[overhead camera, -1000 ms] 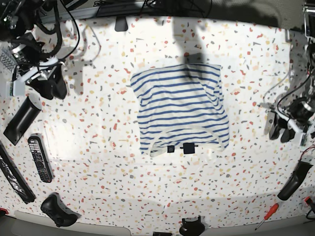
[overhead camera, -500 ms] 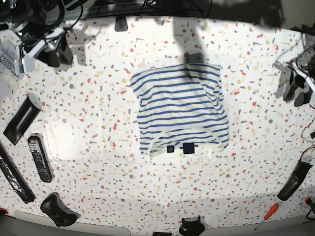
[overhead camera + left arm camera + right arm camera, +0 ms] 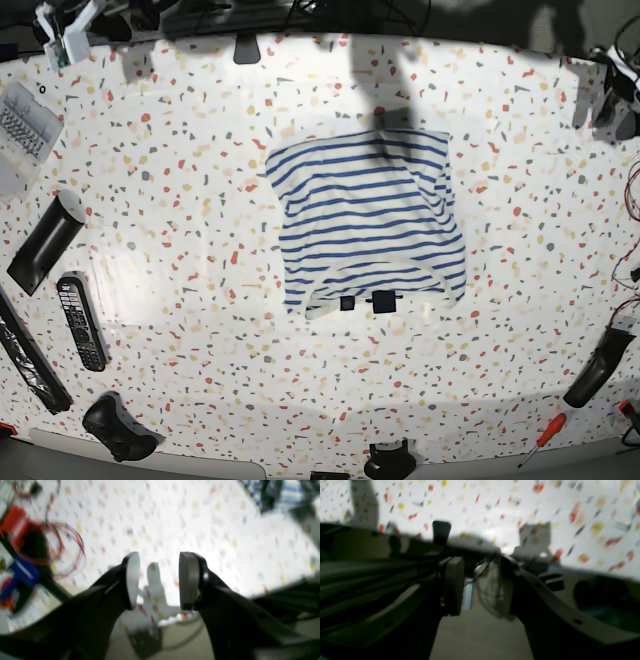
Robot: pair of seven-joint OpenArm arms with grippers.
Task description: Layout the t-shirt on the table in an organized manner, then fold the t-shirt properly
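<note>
The t-shirt (image 3: 365, 225), white with blue stripes, lies as a folded rectangle in the middle of the table (image 3: 200, 150), its dark tags at the near edge. A blurred corner of the t-shirt (image 3: 287, 493) shows at the top right of the left wrist view. My left gripper (image 3: 160, 580) is open over bare table with nothing between its pads. My right gripper (image 3: 481, 587) is open too, hanging past the table's edge (image 3: 482, 537). In the base view both arms sit at the far corners, well away from the shirt.
At the left edge lie a remote control (image 3: 80, 322), a black bar (image 3: 42, 243) and a keyboard-like pad (image 3: 25, 120). A black controller (image 3: 118, 428) and a red screwdriver (image 3: 541, 440) sit at the near edge. Red wires (image 3: 62, 545) lie near my left gripper.
Both arms have drawn back from the table's sides toward its far corners. The t-shirt has not moved. Both grippers keep the same opening.
</note>
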